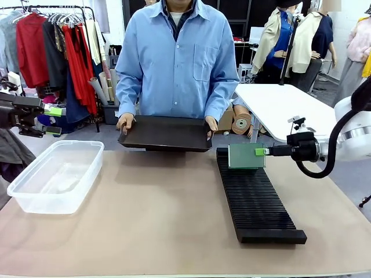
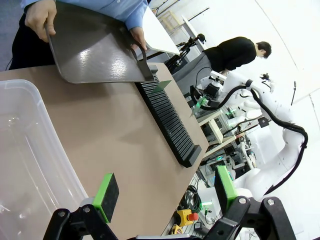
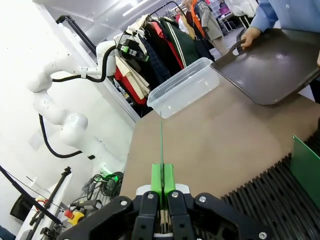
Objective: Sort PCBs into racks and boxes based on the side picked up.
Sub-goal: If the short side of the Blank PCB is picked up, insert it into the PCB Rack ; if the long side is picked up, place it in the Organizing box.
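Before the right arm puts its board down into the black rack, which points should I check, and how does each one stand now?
1. Right hand shut on the PCB: ok.
2. PCB held upright above the far end of the rack: ok.
3. Another PCB stands in the rack nearby; whether the slot below is free: cannot tell.
4. Person's hands on the black tray, away from the rack: ok.
5. Left hand open, beside the box, out of the way: ok.

Clear glossy plastic tub (image 1: 57, 175), ribbed matt blk plastic rack (image 1: 255, 197), smooth semi-gloss blk tray (image 1: 167, 133).
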Robot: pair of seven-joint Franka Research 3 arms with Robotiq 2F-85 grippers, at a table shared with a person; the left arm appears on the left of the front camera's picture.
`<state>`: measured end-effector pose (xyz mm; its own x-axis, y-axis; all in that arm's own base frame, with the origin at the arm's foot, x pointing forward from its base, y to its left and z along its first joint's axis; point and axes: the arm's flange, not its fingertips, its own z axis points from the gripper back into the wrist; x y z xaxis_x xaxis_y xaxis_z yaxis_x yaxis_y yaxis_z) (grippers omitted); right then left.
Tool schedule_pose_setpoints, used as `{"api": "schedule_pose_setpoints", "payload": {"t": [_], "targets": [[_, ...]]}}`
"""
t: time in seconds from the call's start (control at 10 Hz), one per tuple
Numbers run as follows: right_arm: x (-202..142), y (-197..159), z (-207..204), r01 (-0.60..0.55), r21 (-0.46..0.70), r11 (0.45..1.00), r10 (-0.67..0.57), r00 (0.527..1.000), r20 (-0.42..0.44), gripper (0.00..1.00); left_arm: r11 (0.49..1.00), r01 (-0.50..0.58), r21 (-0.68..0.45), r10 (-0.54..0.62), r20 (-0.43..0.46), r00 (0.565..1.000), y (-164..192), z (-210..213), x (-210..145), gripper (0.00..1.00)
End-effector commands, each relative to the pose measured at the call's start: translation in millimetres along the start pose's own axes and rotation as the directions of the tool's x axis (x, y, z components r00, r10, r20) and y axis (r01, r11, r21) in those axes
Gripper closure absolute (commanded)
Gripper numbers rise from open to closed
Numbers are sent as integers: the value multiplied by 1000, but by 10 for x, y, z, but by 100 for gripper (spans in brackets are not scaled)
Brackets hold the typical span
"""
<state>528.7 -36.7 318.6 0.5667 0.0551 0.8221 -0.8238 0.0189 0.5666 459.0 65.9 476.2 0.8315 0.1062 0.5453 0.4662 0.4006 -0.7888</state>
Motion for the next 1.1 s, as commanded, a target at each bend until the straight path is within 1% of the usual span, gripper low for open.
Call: {"api": "schedule_pose_setpoints", "payload": {"t": [0.0, 0.2, 0.4, 0.6, 0.7, 0.8, 0.9, 1.0], "targets": [[-163, 10, 89, -53, 16, 998, 53, 999, 4, 100, 1000, 1, -3, -1, 1, 1000, -10, 4, 2, 0], [-315, -32, 158, -97, 17, 995, 97, 995, 9, 100, 1000, 1, -3, -1, 1, 1000, -10, 4, 2, 0], [-417, -27, 188, -201, 19, 979, 201, 979, 22, 100, 1000, 1, -3, -1, 1, 1000, -10, 4, 2, 0], [-497, 2, 186, -257, 33, 966, 256, 966, 26, 100, 1000, 1, -3, -1, 1, 1000, -10, 4, 2, 0], [-541, 0, 181, -298, 13, 954, 298, 954, 18, 100, 1000, 1, -3, -1, 1, 1000, -10, 4, 2, 0], [-584, -25, 174, -359, -37, 933, 359, 933, -10, 100, 1000, 1, -3, -1, 1, 1000, -10, 4, 2, 0], [-623, -47, 169, -390, -51, 919, 391, 921, 0, 100, 1000, 1, -3, -1, 1, 1000, -10, 4, 2, 0], [-662, -70, 174, -394, -62, 917, 396, 918, 12, 100, 1000, 1, -3, -1, 1, 1000, -10, 4, 2, 0]]}}
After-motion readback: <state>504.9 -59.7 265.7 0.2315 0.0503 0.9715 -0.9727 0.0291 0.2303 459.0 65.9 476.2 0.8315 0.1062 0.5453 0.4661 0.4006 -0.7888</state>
